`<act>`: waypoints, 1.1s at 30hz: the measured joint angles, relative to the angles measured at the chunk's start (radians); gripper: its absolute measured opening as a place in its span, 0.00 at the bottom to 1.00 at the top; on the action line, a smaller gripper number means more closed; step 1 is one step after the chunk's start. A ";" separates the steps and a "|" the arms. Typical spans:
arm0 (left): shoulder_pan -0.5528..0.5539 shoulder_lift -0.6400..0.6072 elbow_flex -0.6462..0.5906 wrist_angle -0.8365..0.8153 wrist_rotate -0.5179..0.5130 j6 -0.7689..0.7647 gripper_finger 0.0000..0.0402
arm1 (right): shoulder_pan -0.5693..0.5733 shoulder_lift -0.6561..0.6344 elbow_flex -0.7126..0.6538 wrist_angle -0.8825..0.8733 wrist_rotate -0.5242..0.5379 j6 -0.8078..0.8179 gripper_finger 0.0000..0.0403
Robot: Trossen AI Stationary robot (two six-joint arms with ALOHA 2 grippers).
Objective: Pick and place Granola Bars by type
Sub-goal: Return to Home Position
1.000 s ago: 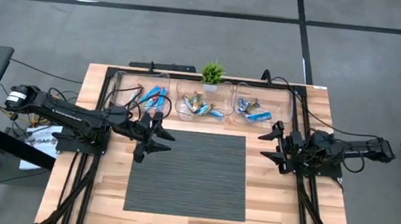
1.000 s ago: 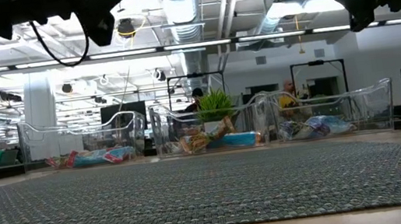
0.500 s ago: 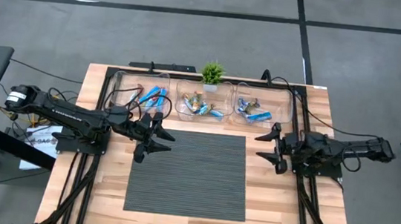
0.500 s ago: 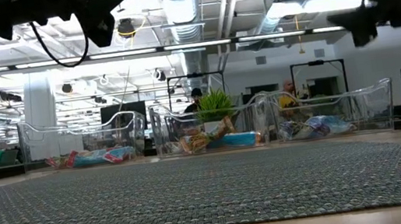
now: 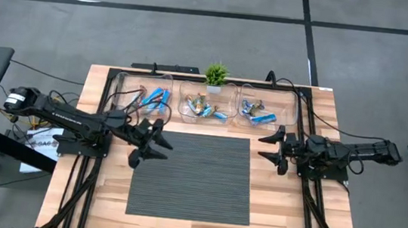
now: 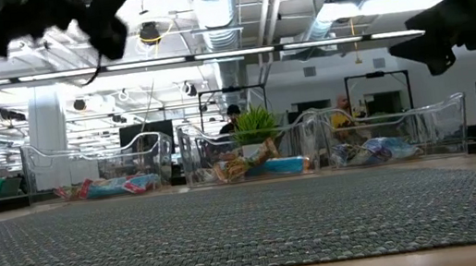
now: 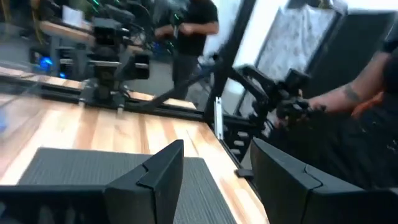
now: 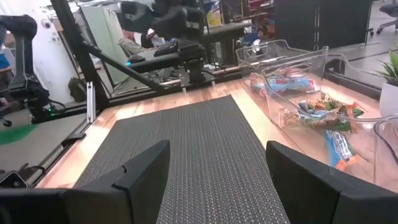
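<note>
The granola bars lie in three clear trays along the table's far edge: mostly blue ones in the left tray, mixed blue and tan ones in the middle tray, and blue and tan ones in the right tray. They also show in the low view and the right wrist view. My left gripper hovers open over the mat's far-left corner. My right gripper hovers open just off the mat's right edge, pointing left. Both stay above the table.
A grey woven mat covers the middle of the wooden table. A small green potted plant stands behind the middle tray. Black rails run along both sides. A person's arm shows beyond the table's right side.
My right gripper has moved toward the table's left, closer to the mat's right edge, and has come down a little. My left gripper has shifted slightly back toward the table's near edge. The bars have not moved.
</note>
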 joint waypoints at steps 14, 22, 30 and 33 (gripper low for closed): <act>-0.073 -0.358 -0.351 0.097 -0.190 -0.048 0.44 | 0.000 0.000 0.000 0.005 0.002 0.000 0.65; -0.073 -0.557 -0.351 -0.090 -0.132 0.027 0.44 | 0.000 0.000 0.000 0.006 0.002 0.001 0.65; -0.073 -0.851 -0.352 -0.417 -0.140 0.067 0.44 | 0.000 0.000 0.000 0.007 0.002 0.001 0.65; -0.074 -0.959 -0.352 -0.513 -0.195 0.101 0.44 | 0.000 0.000 0.000 0.008 0.002 0.001 0.65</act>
